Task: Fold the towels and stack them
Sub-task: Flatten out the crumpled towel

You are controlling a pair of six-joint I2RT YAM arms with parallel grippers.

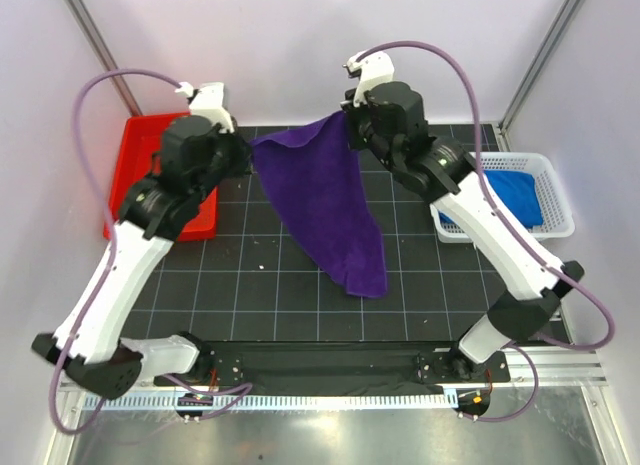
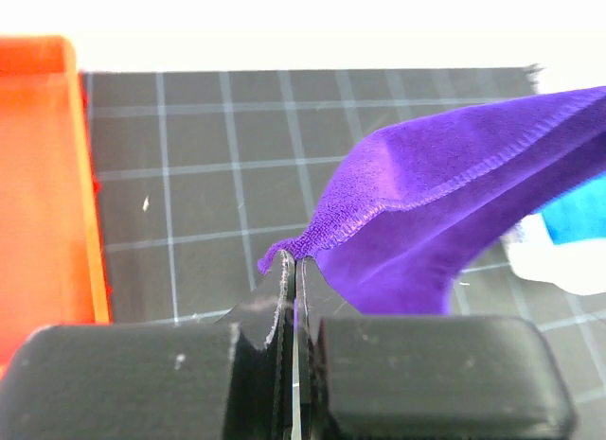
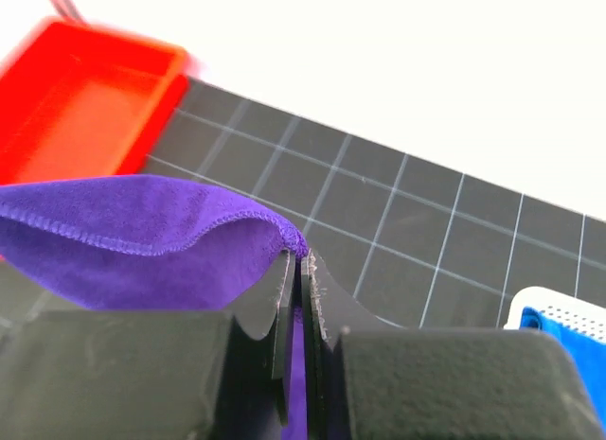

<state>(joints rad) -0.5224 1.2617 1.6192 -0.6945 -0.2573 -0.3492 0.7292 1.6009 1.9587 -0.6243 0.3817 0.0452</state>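
Little is judged done: the purple towel is held unfolded, corners clamped in left claw and right claw, blue towel at 3 o'clock.

Your left tool has its two dark fingers pressed together at the bottom of the frame, pinching the hemmed corner of the purple towel, with a small tip of cloth poking out above them. From that pinch the purple towel rises and spreads up to the right edge, its stitched hem showing, held off the black gridded table. A red-orange tray stands along the left side. At far right you see a blue shape over a blurred white object.
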